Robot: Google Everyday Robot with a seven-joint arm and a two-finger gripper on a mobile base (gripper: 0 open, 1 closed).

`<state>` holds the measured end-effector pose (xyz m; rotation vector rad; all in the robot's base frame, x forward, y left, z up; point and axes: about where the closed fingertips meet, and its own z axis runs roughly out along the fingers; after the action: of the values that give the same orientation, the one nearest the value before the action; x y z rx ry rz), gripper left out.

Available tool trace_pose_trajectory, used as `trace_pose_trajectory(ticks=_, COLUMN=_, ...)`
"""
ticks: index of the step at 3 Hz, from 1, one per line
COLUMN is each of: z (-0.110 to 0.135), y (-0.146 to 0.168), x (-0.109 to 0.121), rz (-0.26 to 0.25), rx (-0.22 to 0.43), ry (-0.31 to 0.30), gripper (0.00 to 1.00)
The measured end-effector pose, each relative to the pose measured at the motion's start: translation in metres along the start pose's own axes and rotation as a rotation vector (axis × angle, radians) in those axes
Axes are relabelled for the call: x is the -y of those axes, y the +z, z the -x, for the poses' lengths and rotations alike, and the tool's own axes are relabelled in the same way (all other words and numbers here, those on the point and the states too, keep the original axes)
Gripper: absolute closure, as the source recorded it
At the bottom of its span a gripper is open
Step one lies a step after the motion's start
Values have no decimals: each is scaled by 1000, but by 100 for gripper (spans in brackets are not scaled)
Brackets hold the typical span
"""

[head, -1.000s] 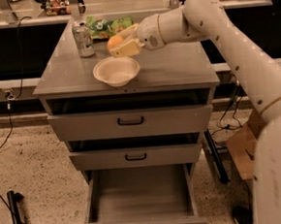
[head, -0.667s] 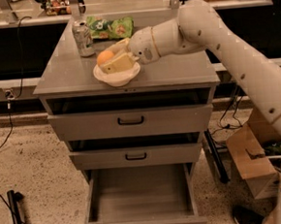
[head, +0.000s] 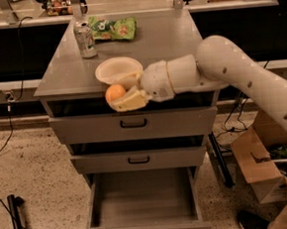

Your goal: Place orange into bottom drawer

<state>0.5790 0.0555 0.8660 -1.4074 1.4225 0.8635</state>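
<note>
The orange (head: 114, 92) is small and round, held between the cream fingers of my gripper (head: 120, 95) at the front edge of the cabinet top, just in front of the white bowl (head: 118, 69). The gripper is shut on the orange. The arm reaches in from the right. The bottom drawer (head: 143, 205) is pulled open below, a deep grey box with nothing in it, its dark handle at the front edge. The orange hangs above the closed top drawer (head: 133, 124), higher than and slightly behind the open drawer.
A soda can (head: 84, 39) and a green snack bag (head: 113, 28) stand at the back of the cabinet top (head: 167, 40). The middle drawer (head: 138, 160) is closed. A cardboard box (head: 259, 164) sits on the floor at the right. Cables lie at the left.
The gripper has carried the orange from above the bowl down and forward to the cabinet's front edge.
</note>
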Motion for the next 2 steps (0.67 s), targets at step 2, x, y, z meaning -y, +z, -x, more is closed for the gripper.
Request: trace_pose_trajectory(ticks=2, z=-28, y=15, x=-11, rz=-4, rx=-1, ry=12, gripper=100)
